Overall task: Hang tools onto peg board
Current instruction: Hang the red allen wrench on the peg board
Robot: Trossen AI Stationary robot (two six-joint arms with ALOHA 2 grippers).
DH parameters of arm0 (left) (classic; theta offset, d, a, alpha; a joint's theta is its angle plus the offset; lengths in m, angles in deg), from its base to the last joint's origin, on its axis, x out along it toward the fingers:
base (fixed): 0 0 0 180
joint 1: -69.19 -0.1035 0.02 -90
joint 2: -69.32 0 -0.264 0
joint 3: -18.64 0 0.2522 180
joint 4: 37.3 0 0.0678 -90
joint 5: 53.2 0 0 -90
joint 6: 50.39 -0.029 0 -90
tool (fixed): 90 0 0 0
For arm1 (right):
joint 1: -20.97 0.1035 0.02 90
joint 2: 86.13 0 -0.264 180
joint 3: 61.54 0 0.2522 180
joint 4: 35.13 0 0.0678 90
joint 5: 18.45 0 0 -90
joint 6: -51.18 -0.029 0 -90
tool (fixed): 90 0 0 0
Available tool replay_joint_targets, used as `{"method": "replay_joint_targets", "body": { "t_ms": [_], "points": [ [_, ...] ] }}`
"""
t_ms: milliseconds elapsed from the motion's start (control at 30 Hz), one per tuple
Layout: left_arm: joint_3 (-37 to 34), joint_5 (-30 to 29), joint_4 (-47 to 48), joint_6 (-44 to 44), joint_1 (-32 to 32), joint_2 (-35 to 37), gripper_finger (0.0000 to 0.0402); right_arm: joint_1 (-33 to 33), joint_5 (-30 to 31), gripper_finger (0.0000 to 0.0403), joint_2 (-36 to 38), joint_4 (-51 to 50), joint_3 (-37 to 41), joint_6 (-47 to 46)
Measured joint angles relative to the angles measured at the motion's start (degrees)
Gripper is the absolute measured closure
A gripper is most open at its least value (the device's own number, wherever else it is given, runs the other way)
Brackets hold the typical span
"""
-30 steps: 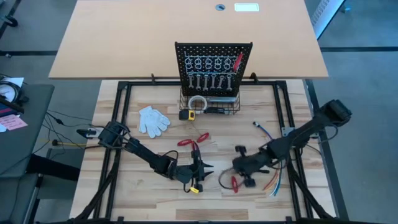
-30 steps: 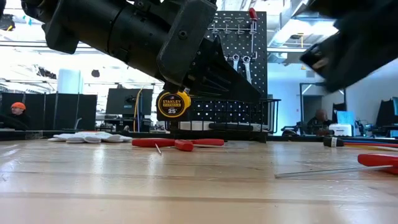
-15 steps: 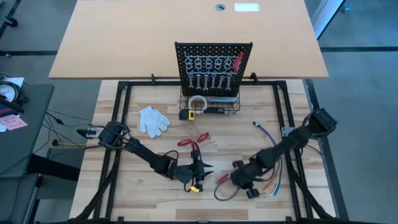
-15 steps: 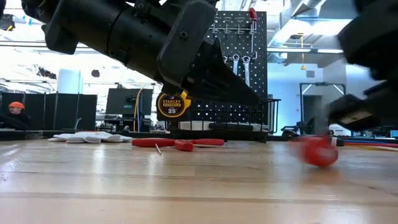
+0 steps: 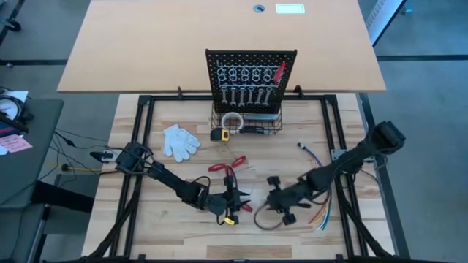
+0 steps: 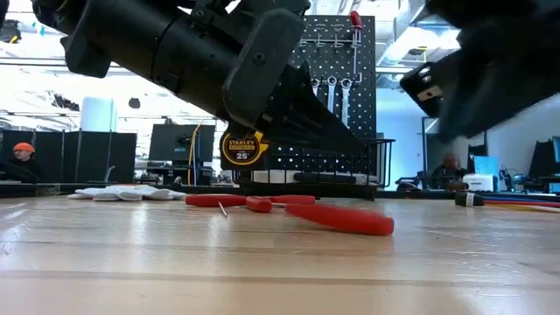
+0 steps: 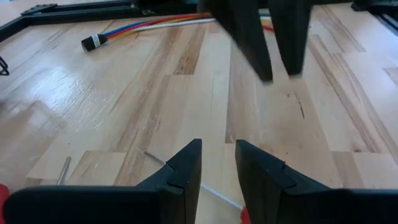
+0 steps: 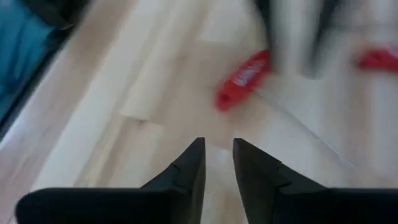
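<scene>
A red-handled tool lies flat on the wooden table between my two grippers, a thin metal wire trailing from it; its handle shows in the low view too. My left gripper hovers just left of it, open a little over bare wood. My right gripper stands just right of it, open a little, the red handle ahead of its fingertips. Red screwdrivers lie farther back. The peg board stands upright at the far side, with silver wrenches and one red tool hanging.
A black wire basket at the board's foot holds a tape roll; a yellow tape measure sits beside it. A white glove lies at the left, and coloured wires under the right arm. A person sits far off in the room.
My right gripper has swung toward the table's left, closer to my left gripper. The red-handled tool has moved with it toward the left, turned about, and now lies flat on the table between the two grippers.
</scene>
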Motion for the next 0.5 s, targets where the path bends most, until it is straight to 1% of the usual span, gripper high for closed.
{"method": "replay_joint_targets", "body": {
  "t_ms": [100, 200, 300, 400, 500],
  "points": [
    [0.0, 0.0, 0.3, 0.0, 0.0, 0.0, 0.0306, -3.0, 0.1, 0.0275, -3.7, 3.1, -1.0, 6.4],
    [0.0, 0.0, 2.7, -0.2, 0.3, 0.5, 0.0306, -6.9, -0.2, 0.0247, -6.7, 3.5, -1.7, 15.1],
    [0.0, 0.6, 7.6, -0.4, 1.4, 2.3, 0.0306, -11.4, -4.6, 0.0231, -9.5, 4.6, -2.0, 20.9],
    [0.0, 3.6, 10.4, -0.5, 2.5, 3.3, 0.0306, -15.6, -7.3, 0.0228, -11.8, 5.8, -2.0, 22.0],
    [0.0, 8.1, 10.5, 0.2, 2.7, 3.2, 0.0306, -18.3, -9.4, 0.0234, -12.9, 5.1, -2.1, 19.9]
  ]
}}
